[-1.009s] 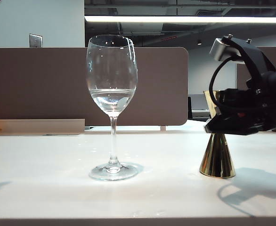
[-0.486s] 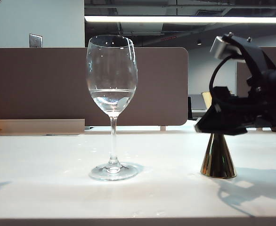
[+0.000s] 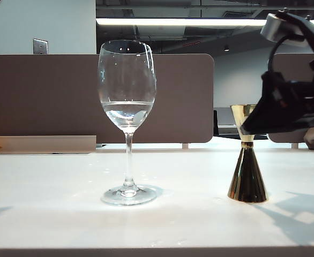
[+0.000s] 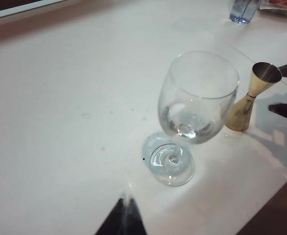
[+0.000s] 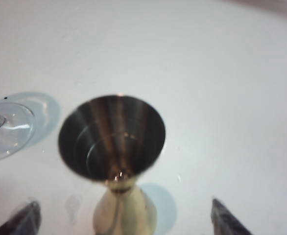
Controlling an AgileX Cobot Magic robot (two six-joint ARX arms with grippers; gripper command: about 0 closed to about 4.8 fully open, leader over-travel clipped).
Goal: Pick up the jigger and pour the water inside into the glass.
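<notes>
The white tabletop carries all items. The right arm enters from the right edge of the exterior view, and the right gripper is open at the jigger's upper cup, partly hiding it. In the right wrist view its two dark fingertips stand wide apart either side of the jigger with white table visible between each tip and the metal; it holds nothing.

The glass stands upright near the middle of the tabletop, its foot flat on the surface. The water fills roughly the lower third of its bowl.

The jigger stands upright on its wider cone toward the right edge of the tabletop, well apart from the glass and untouched. Its upper cup faces up; the right wrist view looks into it, and whether any liquid lies inside cannot be told.

The left gripper shows only as one dark, blurred tip on the near side of the glass, apart from its foot. It is shut.

A clear bottle base sits at the far edge.
</notes>
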